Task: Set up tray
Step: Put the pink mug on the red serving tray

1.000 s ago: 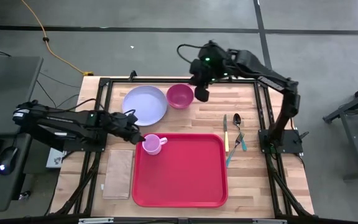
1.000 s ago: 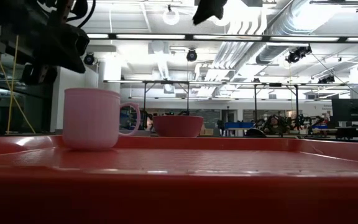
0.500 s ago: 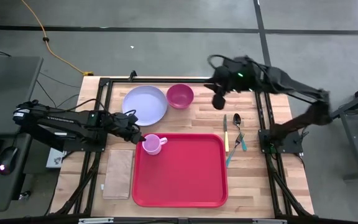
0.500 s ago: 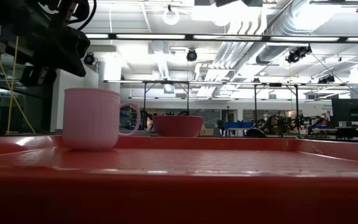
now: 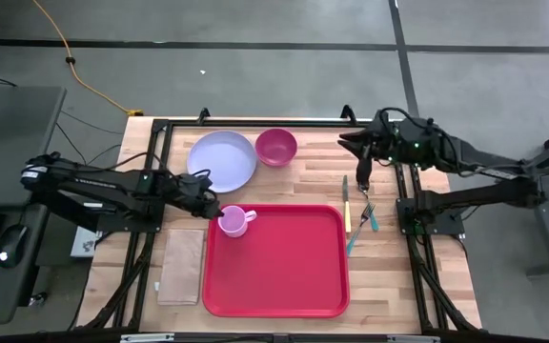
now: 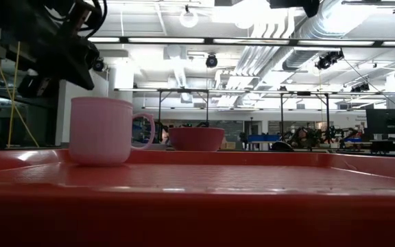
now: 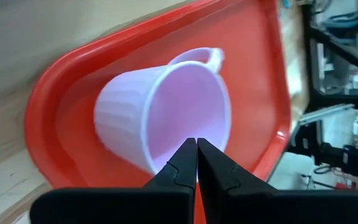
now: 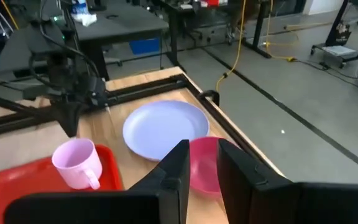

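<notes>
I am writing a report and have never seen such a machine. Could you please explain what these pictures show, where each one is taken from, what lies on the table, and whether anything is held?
This is a robot with two dark arms at a wooden table. One camera looks straight down, one sits at table height, and one rides on each wrist. On the table lie a red tray with a pink cup standing in its corner, a plate, a bowl, a napkin, and a knife, spoon and fork. The left arm ends beside the cup, jaws shut. The right arm ends near the cutlery, jaws open. Neither holds anything.
</notes>
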Controlling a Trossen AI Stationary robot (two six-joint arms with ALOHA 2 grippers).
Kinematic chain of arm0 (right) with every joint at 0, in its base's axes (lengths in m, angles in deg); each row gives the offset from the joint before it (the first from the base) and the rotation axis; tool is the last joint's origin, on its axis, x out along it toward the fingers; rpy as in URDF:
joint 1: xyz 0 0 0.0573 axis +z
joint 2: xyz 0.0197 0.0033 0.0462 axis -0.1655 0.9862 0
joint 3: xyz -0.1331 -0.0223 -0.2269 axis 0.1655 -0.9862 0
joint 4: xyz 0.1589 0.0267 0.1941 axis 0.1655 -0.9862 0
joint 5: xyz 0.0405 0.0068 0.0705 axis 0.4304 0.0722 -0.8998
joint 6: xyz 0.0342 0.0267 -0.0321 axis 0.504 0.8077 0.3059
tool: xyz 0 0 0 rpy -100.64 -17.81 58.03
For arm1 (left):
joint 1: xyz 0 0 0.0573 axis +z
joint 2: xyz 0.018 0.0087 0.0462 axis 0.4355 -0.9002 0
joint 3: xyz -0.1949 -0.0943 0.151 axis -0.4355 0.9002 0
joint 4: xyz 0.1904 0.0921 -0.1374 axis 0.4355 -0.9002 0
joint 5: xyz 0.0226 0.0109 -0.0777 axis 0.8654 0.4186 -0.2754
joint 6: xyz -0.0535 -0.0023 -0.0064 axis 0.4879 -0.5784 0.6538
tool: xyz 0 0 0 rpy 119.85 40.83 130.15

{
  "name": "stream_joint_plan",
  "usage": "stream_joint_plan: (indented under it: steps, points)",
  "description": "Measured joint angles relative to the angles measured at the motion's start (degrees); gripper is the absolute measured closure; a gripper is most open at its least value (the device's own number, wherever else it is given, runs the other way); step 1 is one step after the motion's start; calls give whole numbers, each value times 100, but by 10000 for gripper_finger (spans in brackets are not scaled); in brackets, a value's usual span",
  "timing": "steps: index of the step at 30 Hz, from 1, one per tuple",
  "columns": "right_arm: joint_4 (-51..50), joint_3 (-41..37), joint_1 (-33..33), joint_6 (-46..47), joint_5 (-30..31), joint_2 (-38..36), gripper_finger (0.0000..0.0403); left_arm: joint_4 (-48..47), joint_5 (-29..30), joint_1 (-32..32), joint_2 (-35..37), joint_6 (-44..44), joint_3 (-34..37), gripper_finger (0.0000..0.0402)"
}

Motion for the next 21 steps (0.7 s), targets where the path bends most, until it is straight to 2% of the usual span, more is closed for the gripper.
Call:
stream_joint_plan:
  steps: [7,16,21]
  points:
    - [160,-378,-3,136,-70,28,346,-21,4,2,-213,292,-22,357]
    - [87,-446,-3,158,-94,30,346,-1259,432,2,-235,96,-905,357]
    - [11,-446,-3,157,-94,31,346,-1305,434,2,-235,108,-1000,357]
